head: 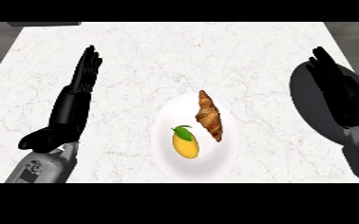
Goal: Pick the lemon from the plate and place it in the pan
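Yellow lemon (185,144), one, lies on the single white plate (203,167) beside one croissant (210,115). One dark pan (303,95) is cut off at the right edge; the right hand (335,88) over it is hard to distinguish, fingers straight, empty. Left hand (73,102): fingers straight, empty

— Any words or numbers on the plate (207,163), the pan (303,95) or the worktop (175,52)?
— None. No label, brand or sign can be read anywhere.

White round plate (203,165): on the pale marble counter (175,52).
Yellow leafed lemon (186,144): on the plate, left-front of the brown croissant (209,115).
Dark grey round pan (312,99): right of the plate, apart.
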Available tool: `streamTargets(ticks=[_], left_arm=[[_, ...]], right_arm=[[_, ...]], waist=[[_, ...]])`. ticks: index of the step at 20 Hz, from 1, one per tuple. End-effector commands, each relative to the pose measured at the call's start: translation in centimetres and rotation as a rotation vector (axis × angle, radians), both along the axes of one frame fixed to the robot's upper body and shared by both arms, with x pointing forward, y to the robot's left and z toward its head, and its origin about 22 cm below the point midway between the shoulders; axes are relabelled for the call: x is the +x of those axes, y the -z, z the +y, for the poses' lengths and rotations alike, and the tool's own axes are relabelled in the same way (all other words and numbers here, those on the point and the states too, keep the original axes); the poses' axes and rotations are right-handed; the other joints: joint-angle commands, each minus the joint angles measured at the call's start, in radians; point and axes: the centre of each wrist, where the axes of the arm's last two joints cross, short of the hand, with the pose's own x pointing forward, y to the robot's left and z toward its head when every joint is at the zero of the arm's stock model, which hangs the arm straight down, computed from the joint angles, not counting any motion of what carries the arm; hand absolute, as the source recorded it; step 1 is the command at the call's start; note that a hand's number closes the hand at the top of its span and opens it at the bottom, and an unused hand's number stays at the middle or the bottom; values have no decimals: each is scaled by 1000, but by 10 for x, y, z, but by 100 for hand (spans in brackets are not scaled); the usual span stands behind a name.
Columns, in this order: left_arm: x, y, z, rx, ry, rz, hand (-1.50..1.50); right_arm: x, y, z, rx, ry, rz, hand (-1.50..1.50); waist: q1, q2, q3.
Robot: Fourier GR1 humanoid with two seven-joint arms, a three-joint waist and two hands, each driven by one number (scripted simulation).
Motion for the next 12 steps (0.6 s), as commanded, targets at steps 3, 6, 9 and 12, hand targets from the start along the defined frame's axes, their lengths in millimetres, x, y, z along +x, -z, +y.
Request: streamTargets(ticks=[3, 6, 9, 12], left_arm=[[5, 11, 5, 88, 60, 171, 0], [7, 16, 12, 168, 104, 285, 0], [1, 27, -3, 138, 142, 344, 0], [0, 18, 20, 153, 97, 400, 0]], right_arm=[[29, -7, 63, -59, -238, 81, -150], [40, 0, 114, -86, -445, 158, -150], [29, 0, 91, -725, -432, -24, 150], [19, 68, 163, -441, -323, -21, -150]], waist=[[80, 14, 0], [151, 37, 1], [124, 22, -5], [75, 10, 1]])
